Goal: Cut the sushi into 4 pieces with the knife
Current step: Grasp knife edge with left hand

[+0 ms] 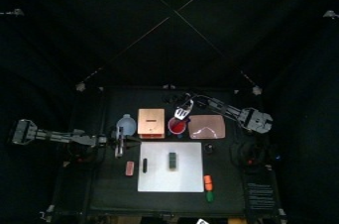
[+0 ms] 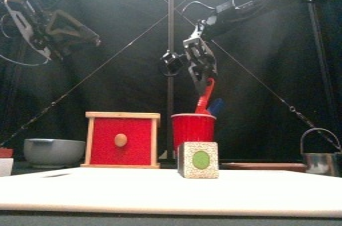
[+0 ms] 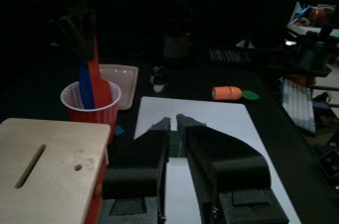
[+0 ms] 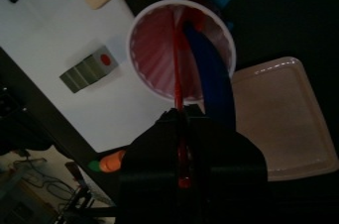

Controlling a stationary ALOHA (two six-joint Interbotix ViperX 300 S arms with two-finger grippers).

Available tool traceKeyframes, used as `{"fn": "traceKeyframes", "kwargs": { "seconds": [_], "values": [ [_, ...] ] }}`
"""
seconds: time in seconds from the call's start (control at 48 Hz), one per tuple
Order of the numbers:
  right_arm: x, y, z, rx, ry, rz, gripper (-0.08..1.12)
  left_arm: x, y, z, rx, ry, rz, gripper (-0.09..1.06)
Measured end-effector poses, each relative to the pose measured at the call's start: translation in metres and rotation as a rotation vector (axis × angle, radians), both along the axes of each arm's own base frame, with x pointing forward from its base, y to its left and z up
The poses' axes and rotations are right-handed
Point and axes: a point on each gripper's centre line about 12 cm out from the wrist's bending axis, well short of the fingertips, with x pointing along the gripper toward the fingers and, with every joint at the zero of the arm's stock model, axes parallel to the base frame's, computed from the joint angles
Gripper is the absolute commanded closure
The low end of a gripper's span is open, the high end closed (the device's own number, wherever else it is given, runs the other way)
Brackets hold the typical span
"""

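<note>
The dark green sushi roll (image 1: 176, 159) (image 2: 199, 159) (image 4: 95, 66) lies whole on the white cutting board (image 1: 157, 164) (image 2: 120, 194) (image 3: 212, 134). Behind it stands the red cup (image 1: 179, 129) (image 2: 194, 130) (image 3: 95, 104) (image 4: 159, 40). My right gripper (image 1: 183, 110) (image 2: 202, 68) (image 4: 181, 119) hangs just over the cup, shut on the red knife (image 2: 206, 95) (image 4: 177, 74), whose lower end is still inside the cup. The blue knife (image 3: 90, 77) (image 4: 209, 64) rests in the cup. My left gripper (image 1: 119, 147) (image 3: 175, 121) hovers left of the board, shut and holding nothing.
The wooden box (image 1: 153, 122) (image 2: 123, 140) (image 3: 47, 159) stands left of the cup, the pink tray (image 1: 209, 127) (image 4: 284, 109) to its right. A blue-grey bowl (image 2: 54, 151) is at far left, a metal pail (image 2: 321, 155) at right. An orange toy (image 1: 209, 181) (image 3: 228, 93) lies by the board's front right.
</note>
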Motion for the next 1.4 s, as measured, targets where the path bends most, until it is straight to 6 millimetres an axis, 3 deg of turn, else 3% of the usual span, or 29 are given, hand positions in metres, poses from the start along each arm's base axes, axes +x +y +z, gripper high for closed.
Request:
{"fn": "traceKeyframes", "kwargs": {
  "seconds": [0.417, 0.625, 0.896, 1.146, 1.396],
  "values": [
    [0.012, 0.006, 0.076, -0.072, -0.1, 0.044, 0.96, 0.0, 0.003, 0.001, -0.001, -0.003, 0.014, 0.39],
    [0.006, 0.032, 0.118, -0.172, -0.172, 0.095, 0.96, 0.0, 0.006, 0.001, 0.0, -0.002, 0.026, 0.39],
    [-0.011, 0.061, 0.157, -0.327, -0.246, 0.116, 0.96, 0.0, 0.008, 0.001, 0.0, -0.006, 0.034, 0.39],
    [-0.016, 0.111, 0.156, -0.454, -0.377, 0.186, 0.96, 0.0, 0.011, 0.003, 0.008, -0.024, 0.049, 0.39],
    [-0.034, 0.147, 0.138, -0.529, -0.545, 0.18, 0.96, -0.001, 0.011, 0.009, 0.028, -0.069, 0.045, 0.39]
  ]
}}
